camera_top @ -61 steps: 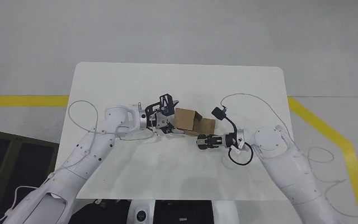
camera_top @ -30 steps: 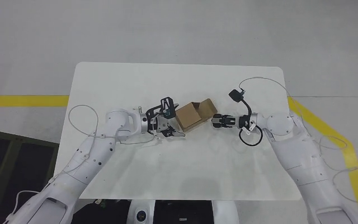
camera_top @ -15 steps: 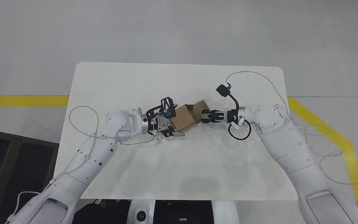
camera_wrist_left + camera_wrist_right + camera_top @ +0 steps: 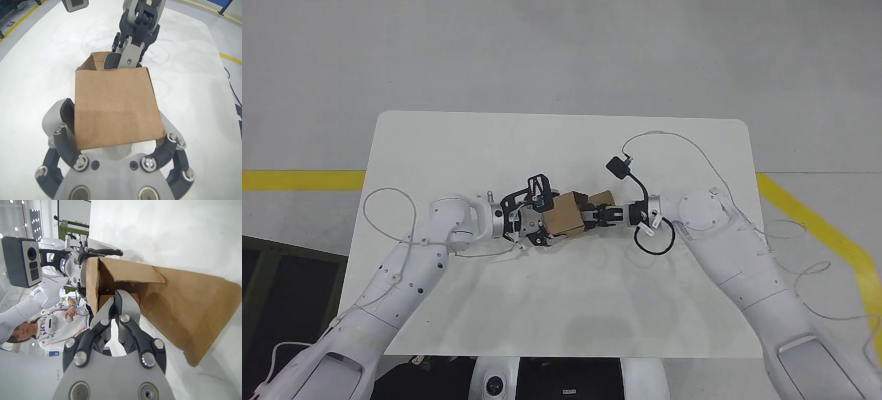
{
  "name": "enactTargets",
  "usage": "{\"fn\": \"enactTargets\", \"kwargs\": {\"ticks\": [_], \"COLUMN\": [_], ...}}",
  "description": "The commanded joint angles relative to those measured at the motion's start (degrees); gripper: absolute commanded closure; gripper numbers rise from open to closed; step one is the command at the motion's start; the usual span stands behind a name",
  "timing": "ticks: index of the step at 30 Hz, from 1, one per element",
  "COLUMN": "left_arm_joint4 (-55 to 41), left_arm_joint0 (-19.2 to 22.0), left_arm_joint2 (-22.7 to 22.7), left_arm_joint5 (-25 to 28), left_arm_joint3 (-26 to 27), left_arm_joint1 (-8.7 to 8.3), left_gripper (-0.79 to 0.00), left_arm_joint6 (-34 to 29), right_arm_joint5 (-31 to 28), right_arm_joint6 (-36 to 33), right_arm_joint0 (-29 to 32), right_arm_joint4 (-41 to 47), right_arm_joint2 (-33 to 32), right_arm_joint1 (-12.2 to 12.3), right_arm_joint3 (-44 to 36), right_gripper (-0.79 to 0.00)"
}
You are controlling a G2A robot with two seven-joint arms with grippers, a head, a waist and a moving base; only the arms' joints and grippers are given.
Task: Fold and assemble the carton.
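the carton (image 4: 565,214) sits mid-table, between the open fingers of the left gripper (image 4: 115,123), with the right gripper (image 4: 116,299), fingers pinched together, poking into its open right end, apparently tucking an inner flap; next probably comes folding the outer flap shut.

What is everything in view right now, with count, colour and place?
carton: one, brown, mid-table, one end open with a flap sticking out.
table: one, white, under the carton.
floor stripes: two stretches, yellow, on the grey floor either side of the table.
left gripper: one, black fingers, open around the carton opposite its opening.
right gripper: one, grey and black, shut, tips inside the carton's open end.
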State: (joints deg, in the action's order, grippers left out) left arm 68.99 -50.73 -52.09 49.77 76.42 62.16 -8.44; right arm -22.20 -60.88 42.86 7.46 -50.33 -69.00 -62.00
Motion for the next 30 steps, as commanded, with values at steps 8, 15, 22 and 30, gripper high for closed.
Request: {"fn": "enactTargets", "kwargs": {"ticks": [8, 15, 22, 30], "left_arm_joint4": [0.2, -0.3, -0.6, -0.8], "left_arm_joint0": [-0.2, -0.7, -1.1, -1.1], "left_arm_joint2": [-1.2, -2.4, -2.9, -3.0], "left_arm_joint5": [1.9, 4.4, 5.1, 4.9], "left_arm_joint3": [-0.2, 0.2, 0.7, 0.8], "left_arm_joint1": [-0.33, -0.79, -1.02, -0.98], "left_gripper": [-0.785, -0.785, -0.785, -0.785], "left_arm_joint6": [-0.3, -0.8, -1.4, -1.6], "right_arm_joint5": [1.1, 2.5, 5.6, 6.7], "right_arm_joint6": [-1.4, -2.0, -4.1, -2.4], "right_arm_joint0": [1.4, 3.7, 6.0, 7.4], "right_arm_joint4": [1.4, 0.3, -1.7, -5.3], "right_arm_joint2": [0.2, -2.8, -8.0, -9.9], "right_arm_joint1": [0.0, 1.3, 3.4, 4.3], "right_arm_joint3": [-2.3, -4.8, -8.8, -8.8], "right_gripper": [0.000, 0.000, 0.000, 0.000]}}
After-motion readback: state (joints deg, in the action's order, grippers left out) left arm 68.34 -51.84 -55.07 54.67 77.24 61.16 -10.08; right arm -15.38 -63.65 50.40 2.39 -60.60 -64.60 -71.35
